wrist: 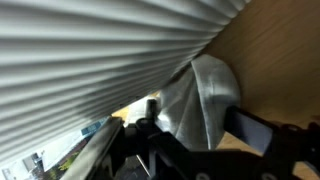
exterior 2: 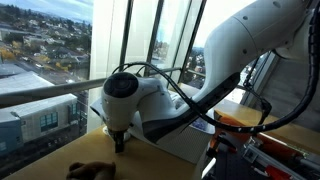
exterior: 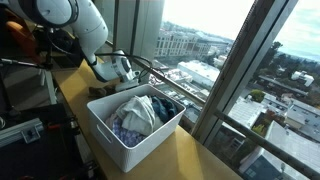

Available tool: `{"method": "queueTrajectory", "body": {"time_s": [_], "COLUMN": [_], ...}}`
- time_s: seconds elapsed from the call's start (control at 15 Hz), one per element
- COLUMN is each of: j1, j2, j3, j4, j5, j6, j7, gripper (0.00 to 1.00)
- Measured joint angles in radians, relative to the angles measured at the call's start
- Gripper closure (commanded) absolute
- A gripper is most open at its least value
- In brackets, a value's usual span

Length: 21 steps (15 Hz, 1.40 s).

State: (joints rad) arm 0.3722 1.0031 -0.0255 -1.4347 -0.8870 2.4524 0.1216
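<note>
My gripper (wrist: pixel 195 118) hangs over a pale grey-white cloth (wrist: pixel 205 85) that lies bunched on the wooden counter by the window. Its two dark fingers stand apart, one on each side of the cloth, so it is open and not closed on the fabric. In both exterior views the gripper (exterior: pixel 104 72) (exterior 2: pixel 119 143) points down at the counter next to the window frame. The cloth is hidden behind the arm there.
A white bin (exterior: pixel 105 125) full of mixed clothes (exterior: pixel 136 110) stands on the counter (exterior: pixel 190 155) close to the arm. A dark brownish cloth (exterior 2: pixel 90 170) lies on the counter near the gripper. Window glass and a metal rail (exterior: pixel 165 78) run along the counter's far edge.
</note>
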Motion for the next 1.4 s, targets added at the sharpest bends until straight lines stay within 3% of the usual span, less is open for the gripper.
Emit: {"method": "queueTrajectory", "body": {"time_s": [0.33, 0.4, 0.8, 1.2, 1.4], "j1": [0.0, 0.0, 0.015, 0.014, -0.039], "j2": [0.0, 0.0, -0.084, -0.357, -0.501], "j3": [0.0, 0.0, 0.027, 0.075, 0.073], "j4": [0.0, 0.001, -0.022, -0.178, -0.267], "j5": [0.028, 0.029, 0.03, 0.043, 0.075], "j6": [0.0, 0.0, 0.006, 0.014, 0.004], "j7": [-0.002, -0.002, -0.001, 0.001, -0.005], "gripper": [0.96, 0.99, 0.98, 0.98, 0.98]}}
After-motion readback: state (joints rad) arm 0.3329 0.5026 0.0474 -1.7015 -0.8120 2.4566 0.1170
